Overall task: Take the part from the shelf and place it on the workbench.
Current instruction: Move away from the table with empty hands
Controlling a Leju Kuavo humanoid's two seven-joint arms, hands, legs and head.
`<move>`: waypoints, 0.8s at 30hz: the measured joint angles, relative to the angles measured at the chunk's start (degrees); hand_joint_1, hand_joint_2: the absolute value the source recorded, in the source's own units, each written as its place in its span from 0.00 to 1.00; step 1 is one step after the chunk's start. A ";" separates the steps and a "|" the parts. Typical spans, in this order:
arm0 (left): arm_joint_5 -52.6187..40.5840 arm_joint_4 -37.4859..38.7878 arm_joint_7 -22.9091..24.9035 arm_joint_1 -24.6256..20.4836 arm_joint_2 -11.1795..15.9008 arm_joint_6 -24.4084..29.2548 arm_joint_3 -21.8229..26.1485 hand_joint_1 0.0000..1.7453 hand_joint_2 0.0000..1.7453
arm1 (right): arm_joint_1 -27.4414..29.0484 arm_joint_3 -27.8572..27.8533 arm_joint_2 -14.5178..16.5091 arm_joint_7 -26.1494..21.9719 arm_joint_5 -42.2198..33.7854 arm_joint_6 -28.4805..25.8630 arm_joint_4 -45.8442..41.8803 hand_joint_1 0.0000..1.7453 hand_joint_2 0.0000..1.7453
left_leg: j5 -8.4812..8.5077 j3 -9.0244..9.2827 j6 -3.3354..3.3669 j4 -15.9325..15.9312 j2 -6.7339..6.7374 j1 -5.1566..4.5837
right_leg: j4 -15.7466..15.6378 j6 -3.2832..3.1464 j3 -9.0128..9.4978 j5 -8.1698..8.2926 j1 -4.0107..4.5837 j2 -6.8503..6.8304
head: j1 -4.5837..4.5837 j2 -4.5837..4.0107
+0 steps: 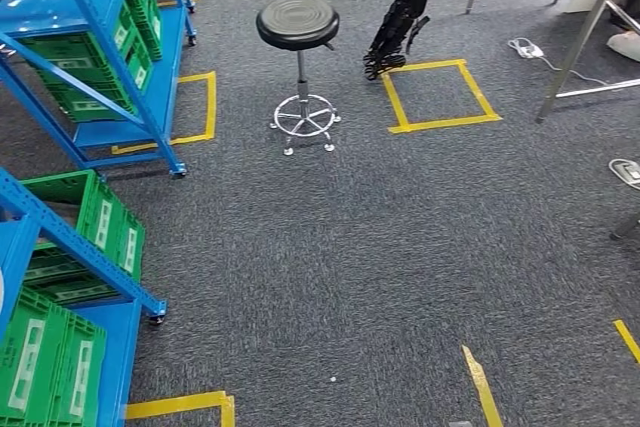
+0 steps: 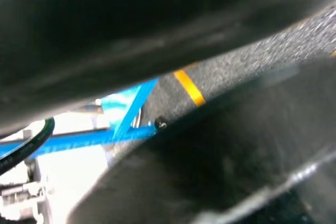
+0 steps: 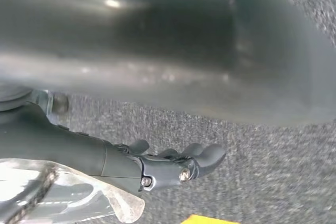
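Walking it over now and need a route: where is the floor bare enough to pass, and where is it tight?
Bare carpet spans the middle, between the blue shelf with green crates and the taped yellow square. Tight spots: the black stool beside the farther shelf, and the table legs with a cable.

The head view looked down from high over the grey carpet (image 1: 362, 247), with blue shelving (image 1: 90, 57) at its left edge and a black stool (image 1: 297, 23) farther off. Both wrist views sat low and close, blurred; each caught that carpet, and the left one a blue shelf frame (image 2: 130, 119).
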 joint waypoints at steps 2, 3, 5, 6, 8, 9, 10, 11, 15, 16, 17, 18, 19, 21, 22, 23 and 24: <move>0.03 0.00 -0.01 0.15 0.05 -0.19 0.00 0.00 0.00 | -0.10 0.01 -0.01 -0.03 0.18 -0.08 0.00 0.00 0.00 | 2.86 1.79 -0.05 -3.46 0.56 0.11 | 0.01 0.17 0.38 -0.32 0.02 -1.60 | -0.02 0.00; 0.04 0.00 -0.01 0.19 0.09 -0.31 0.00 0.00 0.00 | -0.16 0.02 0.00 -0.04 0.23 -0.10 0.00 0.00 0.00 | 5.01 3.95 0.11 -7.54 1.67 0.04 | 0.01 0.33 0.67 -0.51 0.04 -2.32 | -0.03 0.00; 0.07 0.00 -0.01 0.05 0.16 -0.47 0.00 0.00 0.00 | -0.20 0.04 0.01 -0.04 0.28 -0.13 0.00 0.00 0.00 | 7.41 7.48 0.73 -14.40 4.06 -0.42 | 0.12 0.86 0.97 -1.06 0.31 -3.62 | 0.02 0.00; 0.08 0.00 -0.01 0.00 0.18 -0.51 0.01 0.00 0.00 | -0.23 0.04 0.01 -0.04 0.28 -0.15 0.00 0.00 0.00 | 7.64 8.22 1.08 -15.92 4.70 -0.65 | 0.12 1.17 1.12 -1.30 0.43 -4.23 | 0.09 0.00; 0.09 0.01 -0.01 0.07 0.26 -0.59 0.02 0.00 0.00 | -0.47 0.05 -0.01 -0.04 0.28 -0.20 0.00 0.00 0.00 | 7.59 8.28 1.74 -16.42 3.74 -0.86 | -0.08 1.80 1.71 -1.55 0.46 -5.47 | 0.20 0.00; 0.09 0.01 -0.01 0.18 0.30 -0.62 0.02 0.00 0.00 | -0.63 0.09 -0.01 -0.04 0.31 -0.21 0.00 0.00 0.00 | 7.74 8.38 2.09 -16.67 3.08 -0.81 | 0.05 2.11 1.89 -1.86 0.35 -5.35 | 0.22 0.00; 0.08 0.02 -0.01 0.23 0.34 -0.66 0.03 0.00 0.00 | -0.74 0.14 -0.01 -0.05 0.39 -0.22 0.00 0.00 0.00 | 7.93 8.49 2.46 -16.95 2.42 -0.69 | 1.01 2.36 1.61 -2.63 0.23 -4.22 | 0.32 0.00; 0.06 0.02 -0.01 0.20 0.37 -0.69 0.03 0.00 0.00 | -0.77 0.19 0.00 -0.05 0.49 -0.24 0.00 0.00 0.00 | 8.13 8.62 2.81 -17.22 1.76 -0.51 | 3.08 2.55 0.65 -3.92 0.10 -2.57 | 0.49 0.00; 0.01 0.02 -0.01 -0.01 0.35 -0.92 0.02 0.00 0.00 | -0.28 0.26 0.02 0.14 0.85 -0.26 0.11 0.00 0.00 | 8.23 8.62 3.33 -17.35 -1.36 -0.38 | 16.89 2.92 -6.82 -8.99 -0.11 2.02 | 0.87 0.00; 0.01 0.02 -0.01 0.01 0.36 -0.92 0.02 0.00 0.00 | -0.21 0.26 0.02 0.15 0.90 -0.27 0.14 0.00 0.00 | 8.21 8.71 3.30 -17.34 -2.22 -0.37 | 16.93 2.96 -7.29 -7.98 -0.14 2.13 | 0.88 0.00; 0.01 0.02 -0.01 0.02 0.37 -0.94 0.02 0.00 0.00 | -0.20 0.26 0.01 0.15 0.93 -0.29 0.15 0.00 0.00 | 8.16 8.84 3.22 -17.30 -3.10 -0.33 | 14.71 3.00 -6.68 -5.92 -0.24 2.29 | 0.88 0.00; 0.01 0.02 -0.01 0.02 0.36 -0.96 0.02 0.00 0.00 | -0.22 0.27 0.01 0.15 1.01 -0.31 0.15 0.00 0.00 | 8.05 8.97 3.05 -17.23 -3.96 -0.26 | 10.73 3.05 -5.16 -3.34 -0.43 2.96 | 0.88 0.00; 0.01 0.02 -0.01 0.00 0.36 -0.99 0.02 0.00 0.00 | -0.25 0.28 0.01 0.15 1.09 -0.33 0.17 0.00 0.00 | 7.90 9.00 2.78 -17.06 -4.74 -0.27 | 6.72 3.10 -3.52 -1.50 -0.68 4.41 | 0.90 0.00; 0.01 0.02 -0.01 -0.10 0.36 -1.05 0.03 0.00 0.00 | -0.29 0.32 0.01 0.17 1.28 -0.35 0.22 0.00 0.00 | 7.75 8.62 2.04 -16.62 -6.18 -0.21 | 1.63 2.95 -1.19 -0.11 -1.01 6.87 | 0.89 0.00; 0.02 0.02 -0.01 -0.10 0.37 -1.09 0.03 0.00 0.00 | -0.30 0.35 0.01 0.19 1.39 -0.38 0.25 0.00 0.00 | 7.82 8.32 1.62 -16.51 -6.81 -0.13 | 1.18 2.71 -0.86 -0.45 -0.95 7.32 | 0.87 0.00; 0.02 0.02 -0.01 -0.05 0.37 -1.14 0.03 0.00 0.00 | -0.32 0.41 0.01 0.20 1.54 -0.41 0.26 0.00 0.00 | 7.96 8.04 1.23 -16.52 -7.48 0.02 | 1.06 2.33 -0.68 -0.47 -0.87 6.79 | 0.87 0.00; 0.03 0.03 -0.01 0.06 0.37 -1.17 0.04 0.00 0.00 | -0.35 0.51 0.01 0.21 1.71 -0.46 0.26 0.00 0.00 | 7.92 7.86 0.91 -16.42 -7.47 0.13 | 0.96 1.92 -0.56 -0.36 -0.82 6.05 | 0.88 0.00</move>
